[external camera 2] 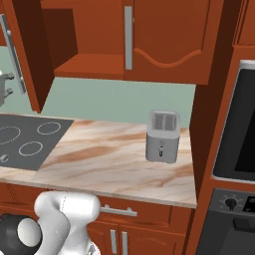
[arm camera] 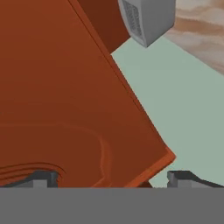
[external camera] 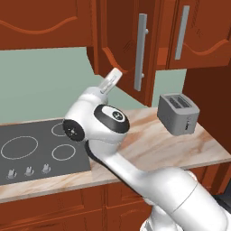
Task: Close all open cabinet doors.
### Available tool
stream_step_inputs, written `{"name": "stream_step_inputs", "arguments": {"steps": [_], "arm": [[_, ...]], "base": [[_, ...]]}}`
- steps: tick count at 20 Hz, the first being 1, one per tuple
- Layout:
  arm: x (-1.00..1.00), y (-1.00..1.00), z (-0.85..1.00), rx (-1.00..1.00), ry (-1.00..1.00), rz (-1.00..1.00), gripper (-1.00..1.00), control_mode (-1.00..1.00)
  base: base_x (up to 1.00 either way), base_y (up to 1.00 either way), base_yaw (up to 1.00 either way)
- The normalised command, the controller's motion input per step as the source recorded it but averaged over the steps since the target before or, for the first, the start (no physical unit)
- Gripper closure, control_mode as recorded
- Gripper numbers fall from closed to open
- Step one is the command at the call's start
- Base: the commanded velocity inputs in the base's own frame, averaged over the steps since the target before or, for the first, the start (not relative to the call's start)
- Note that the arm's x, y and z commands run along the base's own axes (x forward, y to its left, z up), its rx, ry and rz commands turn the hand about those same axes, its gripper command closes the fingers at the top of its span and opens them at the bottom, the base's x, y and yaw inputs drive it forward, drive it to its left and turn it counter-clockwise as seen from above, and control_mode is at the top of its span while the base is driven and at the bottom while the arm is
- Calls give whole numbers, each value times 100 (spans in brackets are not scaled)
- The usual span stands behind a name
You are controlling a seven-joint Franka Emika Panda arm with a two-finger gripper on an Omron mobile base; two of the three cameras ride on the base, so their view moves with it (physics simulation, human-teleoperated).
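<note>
Above the counter's back edge, beside the cooktop | open cabinet door [external camera: 135, 49] is swinging out, reddish-brown, curved panel, silver bar handle [external camera: 140, 52] | no readable writing | gripper [arm camera: 111, 178] is standing spread, holding nothing, close to the door's face

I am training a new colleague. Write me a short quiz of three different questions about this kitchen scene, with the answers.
1. True or false: the open cabinet door is swung out from the wall cabinet.
2. Which appliance stands on the counter below the closed cabinet door? A) toaster B) kettle C) blender
3. Fill in: the pincer is ____, its fingertips on either side of the door's lower edge.

Key: 1 true; 2 A, the toaster; 3 open.
</note>
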Motion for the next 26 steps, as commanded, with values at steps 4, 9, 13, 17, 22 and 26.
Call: {"name": "stream_step_inputs", "arguments": {"steps": [4, 9, 13, 17, 22, 26], "arm": [[55, -10, 0, 0, 0, -15, -100, -100], [50, -32, 0, 0, 0, -13, -100, -100], [57, -40, 0, 0, 0, -8, -100, -100], [43, -52, 0, 0, 0, -3, -100, -100], [36, -62, 0, 0, 0, 0, -100, -100], [50, -65, 0, 0, 0, 0, -100, -100]], "base": [[0, 0, 0], [0, 0, 0], [0, 0, 0], [0, 0, 0], [0, 0, 0], [0, 0, 0]]}}
